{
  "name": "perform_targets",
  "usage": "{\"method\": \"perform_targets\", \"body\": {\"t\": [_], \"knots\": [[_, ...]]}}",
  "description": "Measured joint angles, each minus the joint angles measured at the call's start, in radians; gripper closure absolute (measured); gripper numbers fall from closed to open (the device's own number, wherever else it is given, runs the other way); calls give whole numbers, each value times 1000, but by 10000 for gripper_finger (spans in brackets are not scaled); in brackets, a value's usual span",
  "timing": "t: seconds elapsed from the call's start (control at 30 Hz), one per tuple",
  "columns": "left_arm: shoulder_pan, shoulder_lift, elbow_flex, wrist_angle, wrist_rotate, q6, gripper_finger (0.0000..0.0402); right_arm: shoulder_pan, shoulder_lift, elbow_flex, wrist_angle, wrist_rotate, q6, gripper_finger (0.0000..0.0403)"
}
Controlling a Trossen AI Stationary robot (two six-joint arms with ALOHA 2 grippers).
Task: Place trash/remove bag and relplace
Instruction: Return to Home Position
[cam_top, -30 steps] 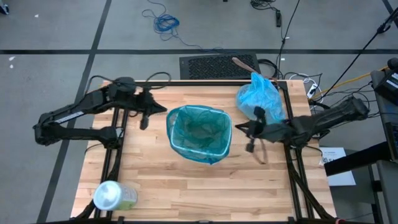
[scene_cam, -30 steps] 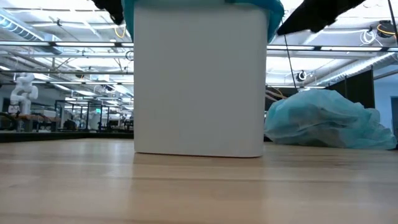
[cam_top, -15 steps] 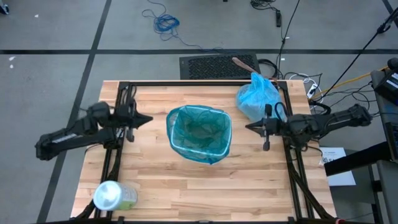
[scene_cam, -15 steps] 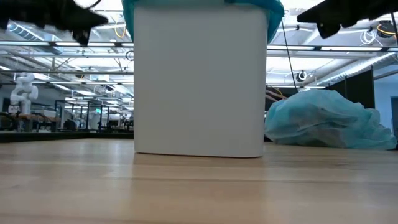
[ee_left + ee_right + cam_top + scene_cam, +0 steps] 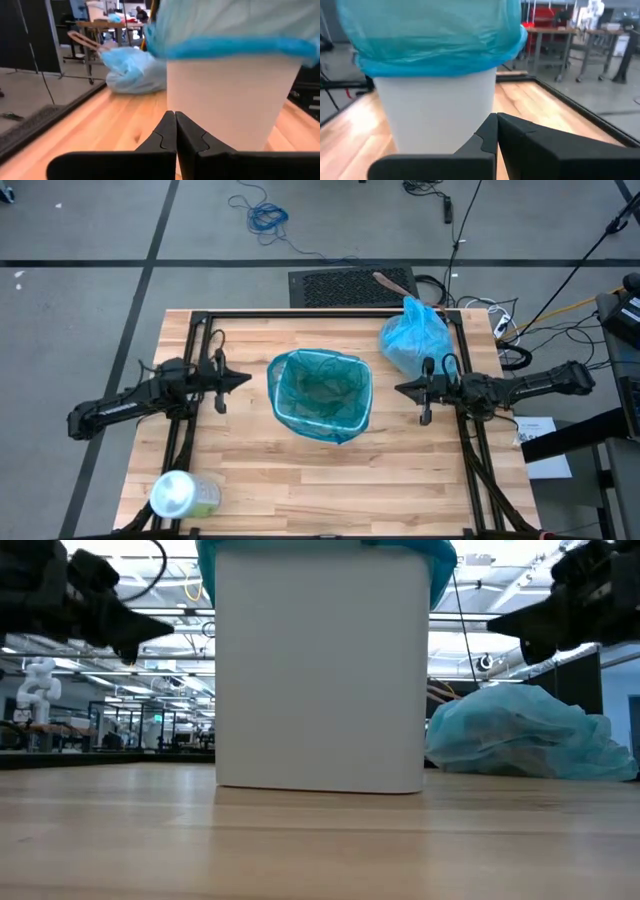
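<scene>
A white bin stands on its base at the table's middle, lined with a teal-green plastic bag whose edge folds over the rim. The pale light-blue bag, bulging, lies on the table by the far right corner. No loose trash is in view. My left gripper hangs shut left of the bin, level, pointing at it. My right gripper hangs shut right of the bin, level, pointing at it. Neither touches anything.
A pale-green container with a white lid lies near the table's near left corner. Black frame rails run along the table's left, right and far sides. Bare wood lies in front of the bin.
Both arms have sunk and folded back toward their own sides of the table. Each gripper has tipped from pointing downward to level, facing the bin's side. Both have stayed shut. The bin and the blue bag have kept still.
</scene>
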Motion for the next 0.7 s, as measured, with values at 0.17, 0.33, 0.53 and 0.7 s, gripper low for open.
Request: {"method": "perform_targets", "body": {"t": [0.17,0.33,0.53,0.7], "knots": [[-24,-15,-79,88,-28,7,401,-1,-52,-51,34,83,-18,403],[-45,-10,-79,67,-131,54,401,-24,-32,-53,-38,219,-27,403],[-44,-11,-79,81,-235,105,401,-63,-2,-53,-72,238,-13,403],[-44,-11,-79,78,-243,107,401,-72,-8,-53,-45,239,-50,403]]}}
